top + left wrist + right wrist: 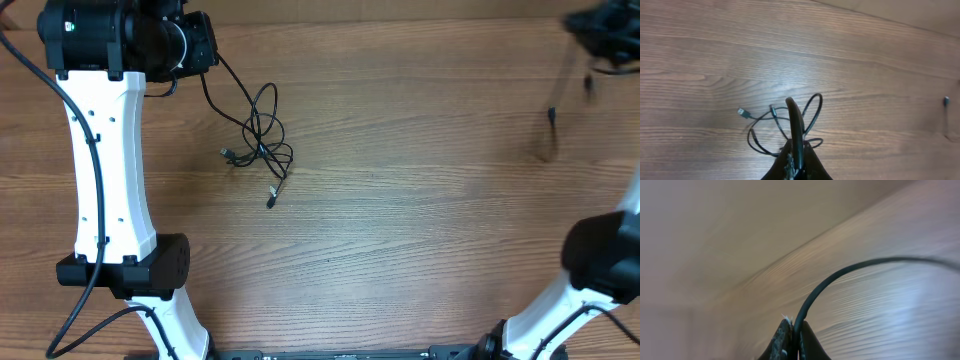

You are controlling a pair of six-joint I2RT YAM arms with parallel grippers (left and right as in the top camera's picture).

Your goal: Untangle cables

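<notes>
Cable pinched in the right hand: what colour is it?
Black; clearest in the right wrist view, where the cable arcs up from the shut right hand.

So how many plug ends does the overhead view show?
4 plug ends: one left of the tangle, one below it, two hanging near the right gripper. More may be hidden.

bright even light, faint glare on table (782,86); right wrist view blurred.

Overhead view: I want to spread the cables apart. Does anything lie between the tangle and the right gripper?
Nothing visible does: only wooden table separates the tangle from the right gripper, which is shut on a cable.
</notes>
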